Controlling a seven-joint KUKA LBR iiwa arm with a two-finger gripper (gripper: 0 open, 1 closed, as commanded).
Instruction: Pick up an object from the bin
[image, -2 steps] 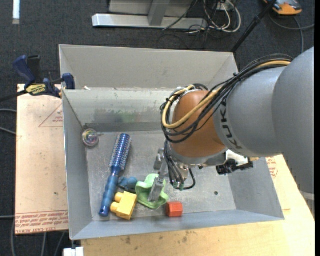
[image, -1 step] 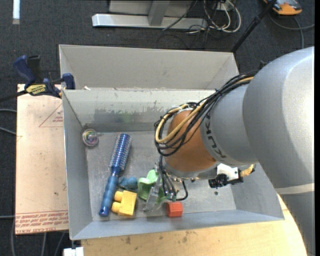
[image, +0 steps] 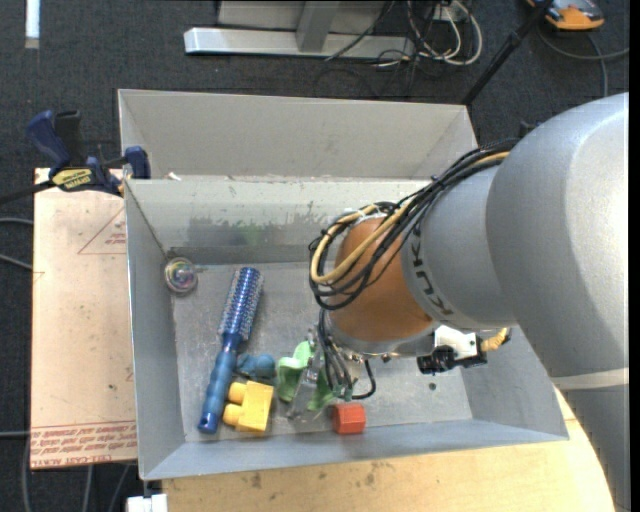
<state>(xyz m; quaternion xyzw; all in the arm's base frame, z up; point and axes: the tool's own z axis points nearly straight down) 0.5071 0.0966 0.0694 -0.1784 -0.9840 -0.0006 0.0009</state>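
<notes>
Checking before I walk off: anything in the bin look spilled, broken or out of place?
Nothing stands out. The blue hairbrush, yellow block, green piece and red cube lie loose inside the bin, and the gripper is low beside the green piece.

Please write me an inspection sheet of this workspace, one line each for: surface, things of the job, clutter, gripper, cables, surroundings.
Surface: grey metal bin, with faint dark marks on its back wall.
Job's things: green plastic thing near the front wall, directly at the gripper; red cube just right of it.
Clutter: blue hairbrush lying lengthwise on the left; yellow building block and small blue piece by its handle; small round thing in the back left corner.
Gripper: gripper low in the bin at the green plastic thing; a hold cannot be confirmed.
Cables: yellow and black wrist cables looped over the orange cover; floor cables behind the bin.
Surroundings: dark carpet.
</notes>
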